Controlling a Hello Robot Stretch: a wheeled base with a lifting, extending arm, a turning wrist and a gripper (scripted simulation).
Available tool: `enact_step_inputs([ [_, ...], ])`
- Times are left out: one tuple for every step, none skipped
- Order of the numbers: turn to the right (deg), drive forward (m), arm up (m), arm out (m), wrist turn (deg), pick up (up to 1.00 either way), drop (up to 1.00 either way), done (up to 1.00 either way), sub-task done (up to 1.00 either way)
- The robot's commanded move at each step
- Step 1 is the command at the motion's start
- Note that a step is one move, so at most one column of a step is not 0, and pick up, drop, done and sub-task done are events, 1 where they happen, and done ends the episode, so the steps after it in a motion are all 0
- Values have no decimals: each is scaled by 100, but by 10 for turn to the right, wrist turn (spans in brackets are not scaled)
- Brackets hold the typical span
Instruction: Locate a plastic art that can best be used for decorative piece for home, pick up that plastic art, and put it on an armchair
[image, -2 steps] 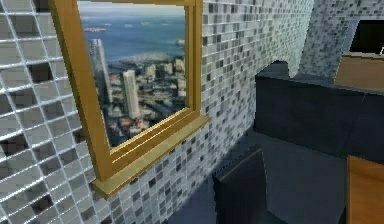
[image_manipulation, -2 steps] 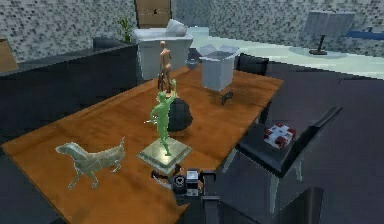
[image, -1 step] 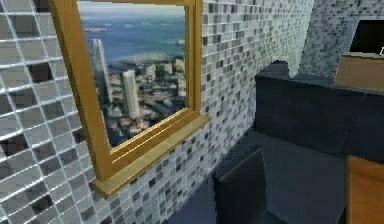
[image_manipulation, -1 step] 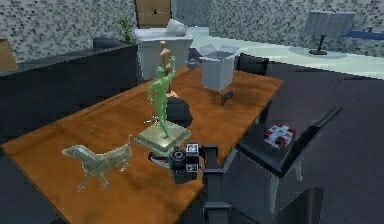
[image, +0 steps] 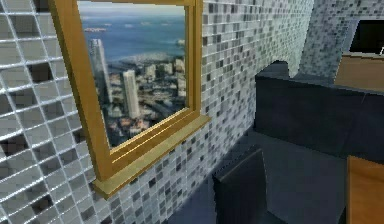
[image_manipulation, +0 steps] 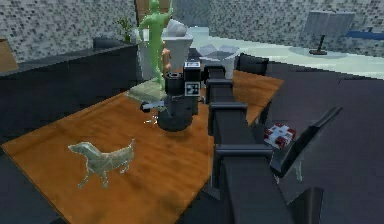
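- Right, gripper (image_manipulation: 168, 105) sits by the green figure (image_manipulation: 155, 35) at the wooden table's (image_manipulation: 60, 135) far edge; I take that figure as the plastic art.
- Jaws: can't tell their state, nor whether anything's held.
- Dog figurine (image_manipulation: 101, 162) stands toward the near-left corner; I leave it.
- I'd grab low and lift straight up.

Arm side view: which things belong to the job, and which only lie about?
Job: green statue, likely the plastic art; pincer.
Lying about: dog figure; white tub; wooden table; dark chair.
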Motion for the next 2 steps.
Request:
enact_step_inputs([
  [0, 0, 0, 0, -450, 0, 0, 0, 0],
  [0, 0, 0, 0, -450, 0, 0, 0, 0],
])
